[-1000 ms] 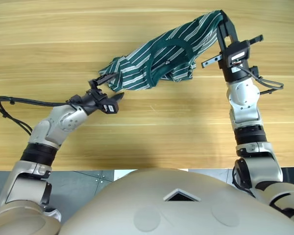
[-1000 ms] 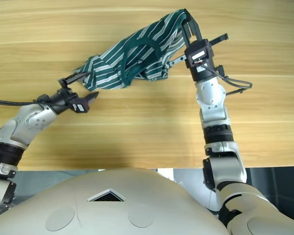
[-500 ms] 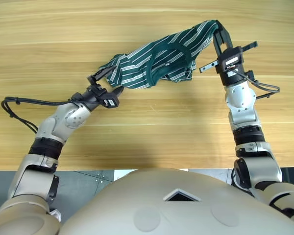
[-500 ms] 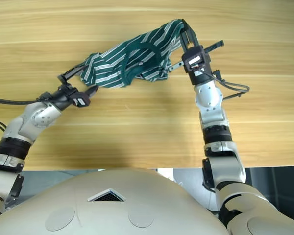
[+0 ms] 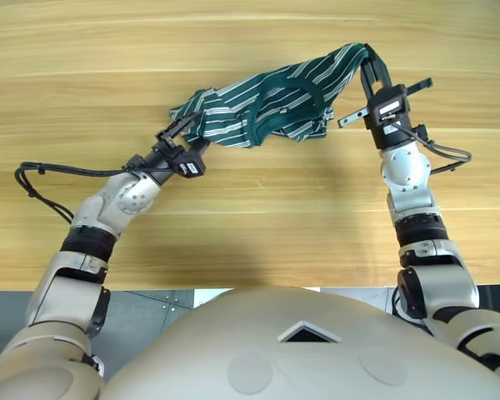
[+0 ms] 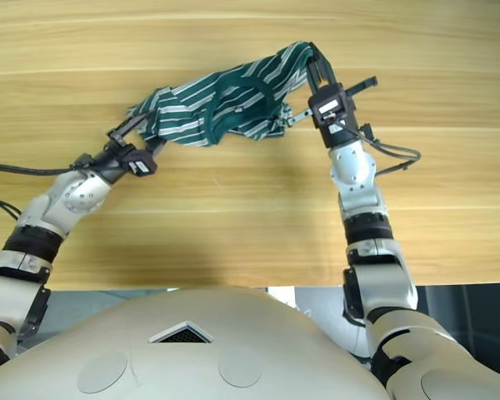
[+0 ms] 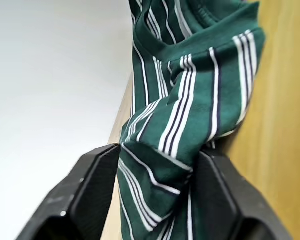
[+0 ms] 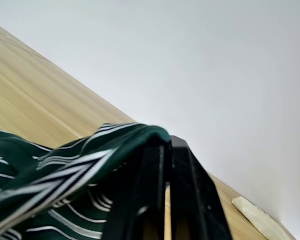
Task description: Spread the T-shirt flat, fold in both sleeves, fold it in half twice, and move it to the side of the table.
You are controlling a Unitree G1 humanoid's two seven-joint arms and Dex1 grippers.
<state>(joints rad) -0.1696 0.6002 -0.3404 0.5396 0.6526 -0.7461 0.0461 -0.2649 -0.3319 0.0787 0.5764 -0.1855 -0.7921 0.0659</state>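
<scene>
Shirt [image 5: 267, 104]: green with white stripes, bunched and twisted, not flat. It hangs as a sagging band strung between the two claws, one end in each.
Collar [image 5: 293, 82]: dark green loop, showing about mid-span, nearer the right claw than the left.
Left claw [image 5: 183, 135]: closed on the shirt. It holds the lower end of the band, and the cloth runs up and away from it toward the right claw.
Left grip, close view: a thick wad of striped cloth fills the gap between both black fingers [image 7: 90, 185], touching each. The rest of the cloth rises beyond the tips.
Right claw [image 5: 372, 60]: closed on the shirt. It holds the higher, farther end, pointing away from the robot, and the cloth falls from its tips toward the left claw.
Right grip, close view: the fingers [image 8: 192, 192] stand almost together with a thin fold pinched between them. The cloth drapes over the tips to one side.
Bench [image 5: 233, 217]: light wood, lying under both claws and under the hanging shirt.
Contact with bench: I cannot tell whether the lowest folds, just beside the left claw, touch the wood.
Cable [image 5: 58, 173]: black, looping back from behind the left claw along the arm.
</scene>
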